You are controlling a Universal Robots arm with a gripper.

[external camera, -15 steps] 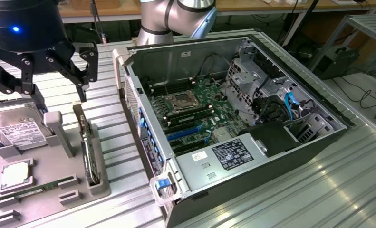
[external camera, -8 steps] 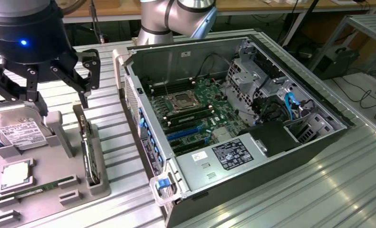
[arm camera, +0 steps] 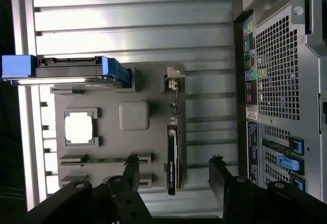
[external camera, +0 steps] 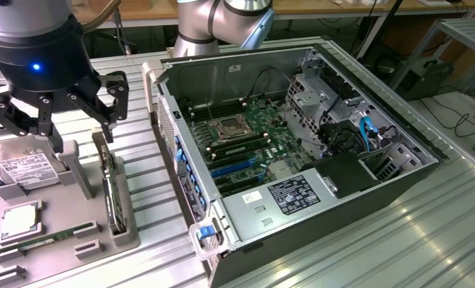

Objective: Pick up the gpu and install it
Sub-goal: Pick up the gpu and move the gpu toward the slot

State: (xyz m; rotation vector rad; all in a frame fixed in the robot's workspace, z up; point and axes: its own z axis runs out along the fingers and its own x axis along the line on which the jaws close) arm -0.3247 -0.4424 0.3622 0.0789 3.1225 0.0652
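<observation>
The black two-fingered gripper (external camera: 81, 137) (arm camera: 173, 165) points straight down, fingers spread wide, holding nothing. Below it, in line between the fingers, the thin dark gpu card (external camera: 109, 186) (arm camera: 172, 155) stands on edge in the grey holder tray (external camera: 61, 207) at the exterior view's left.

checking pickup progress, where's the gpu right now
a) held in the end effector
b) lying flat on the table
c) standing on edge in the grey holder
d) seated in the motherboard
c: the gpu stands on edge in a slot of the grey holder, with the open end effector above it holding nothing.
</observation>
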